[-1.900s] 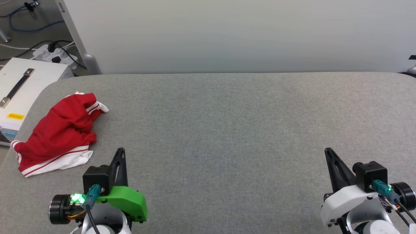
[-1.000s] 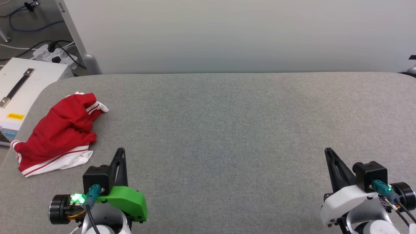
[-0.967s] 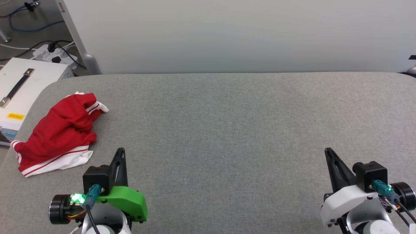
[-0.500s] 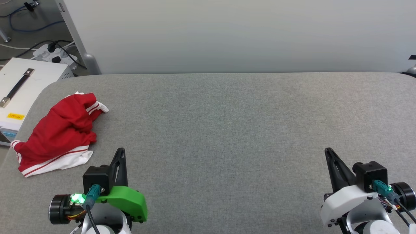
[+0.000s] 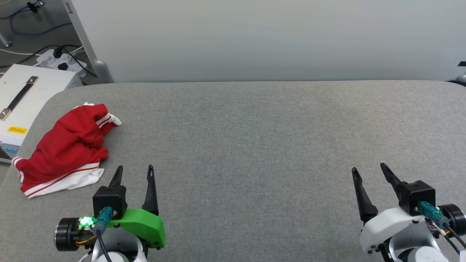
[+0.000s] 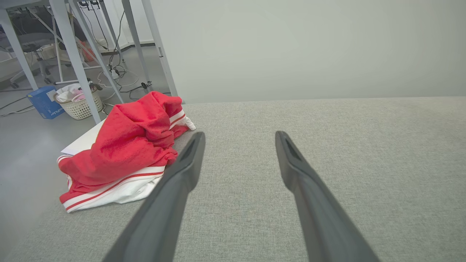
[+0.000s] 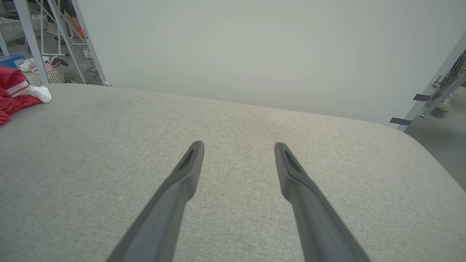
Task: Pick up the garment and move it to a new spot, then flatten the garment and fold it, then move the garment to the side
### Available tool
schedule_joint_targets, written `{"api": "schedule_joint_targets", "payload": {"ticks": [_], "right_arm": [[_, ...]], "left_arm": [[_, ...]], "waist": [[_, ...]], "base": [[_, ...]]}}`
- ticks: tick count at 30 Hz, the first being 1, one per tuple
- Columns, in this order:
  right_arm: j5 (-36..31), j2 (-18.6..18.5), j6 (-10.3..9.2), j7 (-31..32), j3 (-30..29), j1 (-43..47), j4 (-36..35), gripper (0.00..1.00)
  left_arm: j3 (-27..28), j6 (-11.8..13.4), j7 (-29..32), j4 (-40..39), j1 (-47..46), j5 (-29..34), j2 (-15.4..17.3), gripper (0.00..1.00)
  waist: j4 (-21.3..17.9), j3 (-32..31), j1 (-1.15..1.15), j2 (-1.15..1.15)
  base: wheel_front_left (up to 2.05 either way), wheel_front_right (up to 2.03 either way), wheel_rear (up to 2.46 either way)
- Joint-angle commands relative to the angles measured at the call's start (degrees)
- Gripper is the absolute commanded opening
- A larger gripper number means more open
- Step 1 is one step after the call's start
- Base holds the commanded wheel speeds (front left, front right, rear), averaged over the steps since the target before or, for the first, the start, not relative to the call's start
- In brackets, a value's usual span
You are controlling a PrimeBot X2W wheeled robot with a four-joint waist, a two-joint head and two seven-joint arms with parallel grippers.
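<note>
Both arms sit low at the table's (image 5: 255, 127) near edge. The left gripper (image 5: 134, 167) is at the near-left corner, fingers spread wide, only grey table cloth between them. The right gripper (image 5: 368, 168) waits at the near-right, spread just as wide, gripping nothing either. And the garment (image 5: 63, 149)? Crumpled in a heap by the table's left edge, red body bunched on top, a white piece with red stripes spilling out on the near side, a white bit poking out at the far end. It lies close to the left gripper but apart from it. A white box (image 5: 22, 98) stands off the table's left side.
</note>
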Motion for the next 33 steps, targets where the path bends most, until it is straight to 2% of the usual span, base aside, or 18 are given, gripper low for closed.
{"api": "schedule_joint_targets", "payload": {"ticks": [1,33], "right_arm": [[0.36,0.00,0.00,-0.69,-0.27,-0.02,-0.24,1.00],[4.69,0.00,-0.01,-4.58,-2.05,0.94,-2.95,1.00]], "left_arm": [[-0.15,0.50,-0.68,-0.19,-0.13,-0.35,-0.02,1.00],[-0.75,1.55,-4.63,-0.95,-0.17,-3.23,-0.09,1.00]], "waist": [[0.01,0.02,0.00,0.00],[0.10,0.20,0.00,0.00]], "base": [[0.00,0.00,0.00],[0.00,0.00,0.00]]}}
